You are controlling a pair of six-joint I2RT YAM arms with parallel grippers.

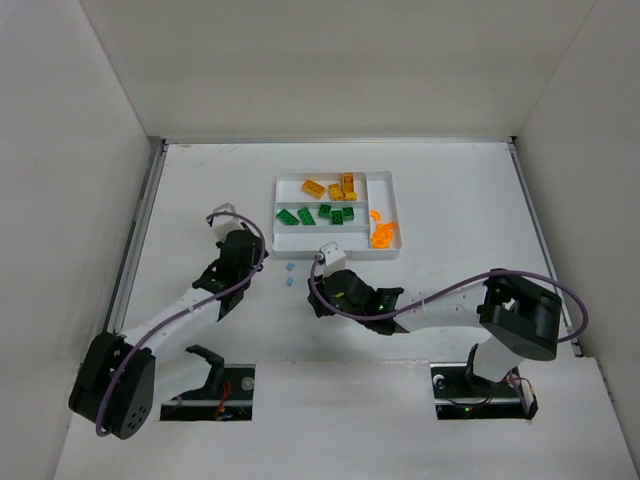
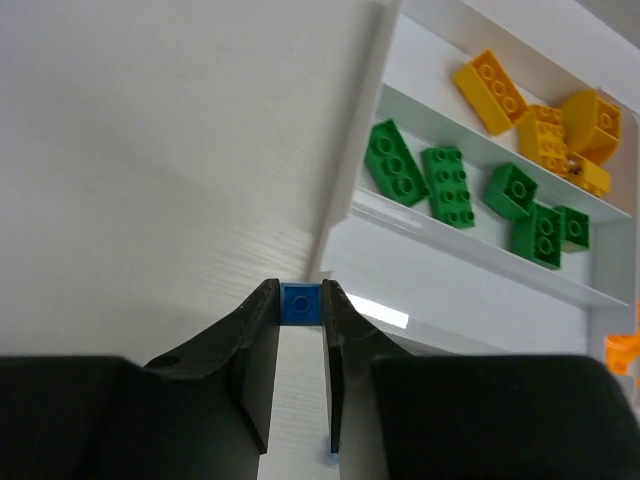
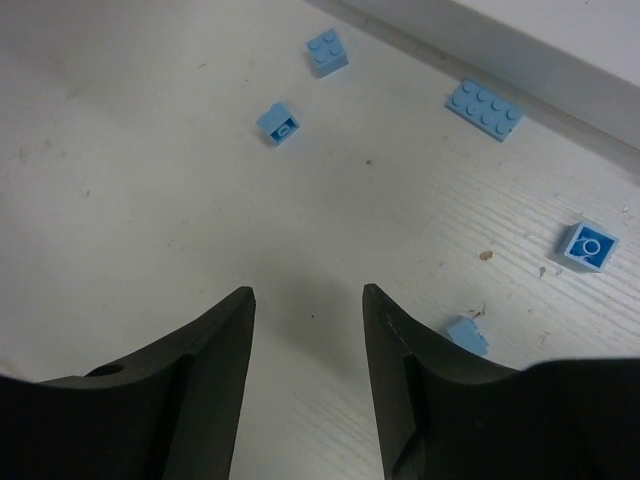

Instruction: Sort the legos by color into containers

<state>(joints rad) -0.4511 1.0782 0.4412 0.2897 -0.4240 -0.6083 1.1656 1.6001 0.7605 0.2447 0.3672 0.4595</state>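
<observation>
The white tray [image 1: 388, 182] holds yellow bricks [image 1: 337, 186] in its top slot, green bricks [image 1: 318, 214] in the middle slot and orange pieces [image 1: 383, 233] in the narrow right slot. My left gripper [image 1: 260, 259] is shut on a small blue brick [image 2: 300, 303], held just left of the tray's near left corner [image 2: 330, 235]. Green bricks [image 2: 445, 185] and yellow bricks [image 2: 545, 115] show ahead of it. My right gripper [image 3: 305, 295] is open and empty, low over the table. Several light blue bricks lie around it: one [image 3: 279, 123], another [image 3: 328, 50], a long one [image 3: 485, 108], and one [image 3: 466, 335] by its right finger.
Two light blue bricks [image 1: 289, 275] lie on the table between the two grippers, below the tray's left corner. The right arm [image 1: 440, 310] stretches across the table in front of the tray. White walls enclose the table on three sides.
</observation>
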